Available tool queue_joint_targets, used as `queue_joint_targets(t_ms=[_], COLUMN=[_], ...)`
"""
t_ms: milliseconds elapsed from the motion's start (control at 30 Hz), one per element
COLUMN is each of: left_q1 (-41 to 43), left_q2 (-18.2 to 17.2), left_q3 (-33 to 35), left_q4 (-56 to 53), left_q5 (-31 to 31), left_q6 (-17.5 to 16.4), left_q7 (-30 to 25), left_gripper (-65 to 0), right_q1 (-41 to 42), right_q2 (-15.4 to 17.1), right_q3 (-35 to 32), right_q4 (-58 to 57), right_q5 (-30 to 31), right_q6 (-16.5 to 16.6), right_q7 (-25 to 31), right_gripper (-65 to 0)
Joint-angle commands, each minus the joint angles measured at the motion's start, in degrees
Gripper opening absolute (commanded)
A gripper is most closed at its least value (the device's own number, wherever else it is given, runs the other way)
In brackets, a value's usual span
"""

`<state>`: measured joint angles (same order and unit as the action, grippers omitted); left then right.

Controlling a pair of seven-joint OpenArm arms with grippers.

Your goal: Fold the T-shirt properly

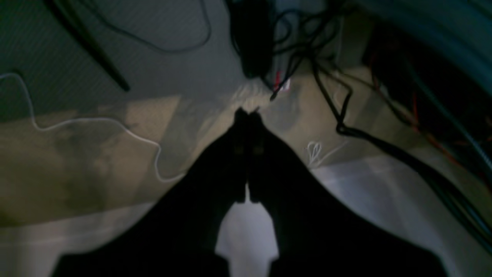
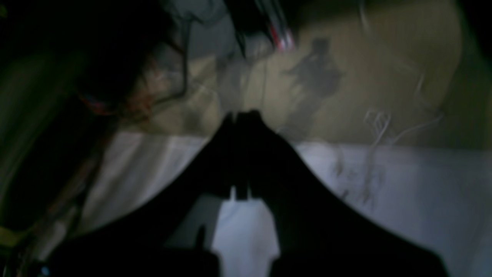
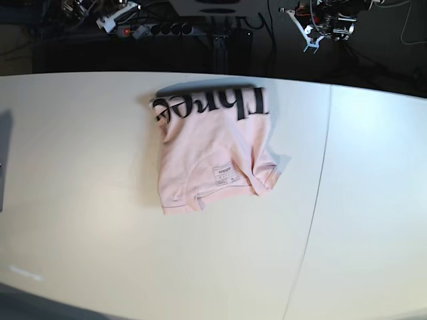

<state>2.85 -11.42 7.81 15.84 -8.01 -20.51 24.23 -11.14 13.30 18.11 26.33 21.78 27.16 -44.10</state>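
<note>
Both grippers, left (image 1: 246,111) and right (image 2: 242,113), are clamped shut on nothing. Pale pink cotton T-shirt (image 3: 207,153) with black lettering lies folded upper middle of the white table (image 3: 80,167). Probably soft, light, floppy; I'd grab hems or corners.

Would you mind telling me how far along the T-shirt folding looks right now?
Mostly done, it seems. The T-shirt lies on the white table as a compact folded bundle, black lettering along its far edge and the label patch on top. Nothing is in hand: the left gripper and right gripper are shut, empty and off the cloth. Left, if anything: tidying the uneven near-right corner.
</note>
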Motion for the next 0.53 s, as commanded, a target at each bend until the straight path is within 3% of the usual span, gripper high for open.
queue_joint_targets(t_ms=[0, 233, 500], left_q1=[-1.7, -3.9, -4.0], left_q2=[-0.1, 3.6, 4.7], left_q3=[1.5, 4.9, 4.9], left_q4=[0.1, 5.0, 5.3], left_q5=[0.1, 0.0, 0.0], left_q6=[1.6, 1.9, 0.0], left_q7=[0.5, 5.5, 3.1], left_gripper=[-65.0, -65.0, -65.0], right_q1=[1.5, 8.9, 7.5], right_q2=[-0.5, -7.7, -7.7], right_q3=[-1.0, -3.1, -3.1], right_q4=[0.3, 0.3, 1.6], right_q5=[-1.1, -3.7, -3.8], right_q6=[-5.8, -7.9, -7.8], right_q7=[0.0, -0.4, 0.8], right_gripper=[-65.0, -65.0, -65.0])
